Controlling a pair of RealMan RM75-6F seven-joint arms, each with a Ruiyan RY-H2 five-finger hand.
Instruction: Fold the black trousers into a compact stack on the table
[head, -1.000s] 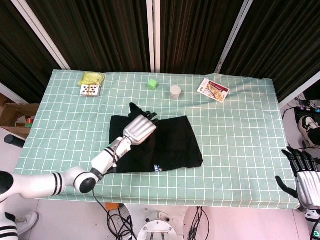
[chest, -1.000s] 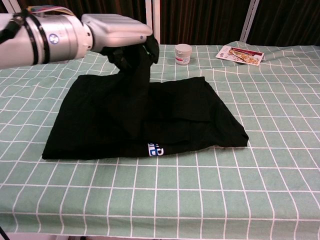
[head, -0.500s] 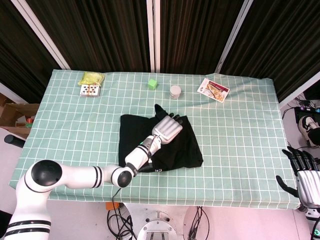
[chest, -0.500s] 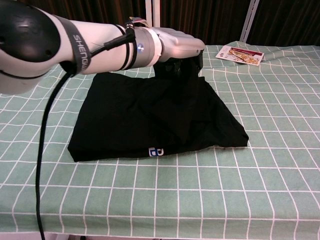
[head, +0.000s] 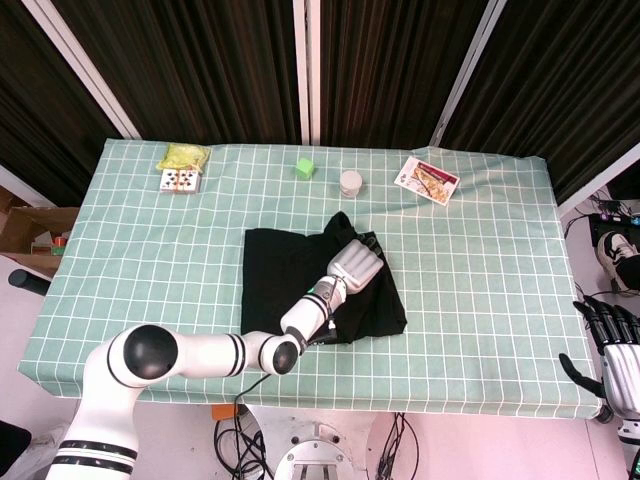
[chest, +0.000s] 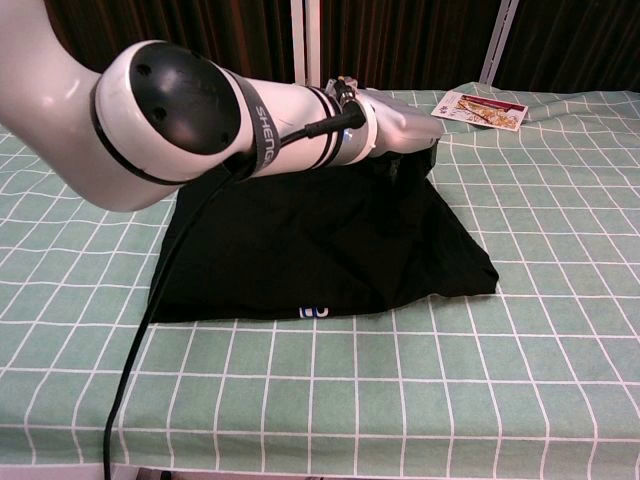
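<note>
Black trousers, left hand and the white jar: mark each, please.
black trousers (head: 280, 270), head view, flat left part of the cloth
left hand (head: 358, 265), head view, back of the hand
white jar (head: 350, 183), head view, its lid

A robot test bay in a lab, not a home.

A table under a green cloth with a white grid (head: 480, 300) stands against floor-length black curtains hung between white posts (head: 210, 70), closing the space off like a studio booth. Loose black cables and a round metal base (head: 300, 455) lie on the pale floor below the table's front edge. A brown cardboard box of odds and ends (head: 35, 235) sits on the floor at one side, and more wiring and gear (head: 612, 225) clutter the opposite corner.
</note>
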